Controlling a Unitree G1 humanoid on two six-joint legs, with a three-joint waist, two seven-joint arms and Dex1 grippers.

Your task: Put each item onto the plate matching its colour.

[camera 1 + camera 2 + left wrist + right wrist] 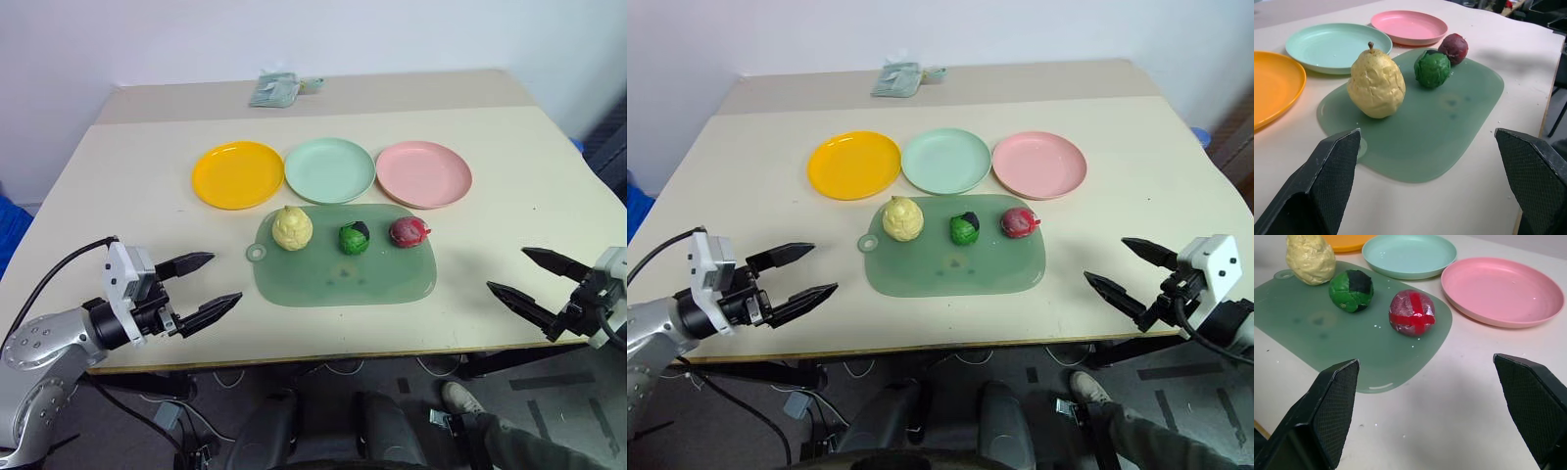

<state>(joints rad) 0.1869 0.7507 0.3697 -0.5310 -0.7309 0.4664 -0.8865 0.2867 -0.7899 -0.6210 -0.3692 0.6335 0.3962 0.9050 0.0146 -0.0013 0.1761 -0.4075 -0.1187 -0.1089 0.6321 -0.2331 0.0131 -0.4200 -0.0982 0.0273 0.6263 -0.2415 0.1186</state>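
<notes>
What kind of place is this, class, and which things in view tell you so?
Probably an indoor lab or office: a plain beige table against a bare white wall, cables on grey carpet beneath it.

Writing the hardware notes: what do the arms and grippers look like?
Silver-grey metal arms with screw holes and black cables. Left gripper and right gripper each have two black, tapered, pointed fingers with textured pads, behind them a white boxy module.

Glossy plastic plates; translucent smooth mat; bumpy pear; matt tabletop.
</notes>
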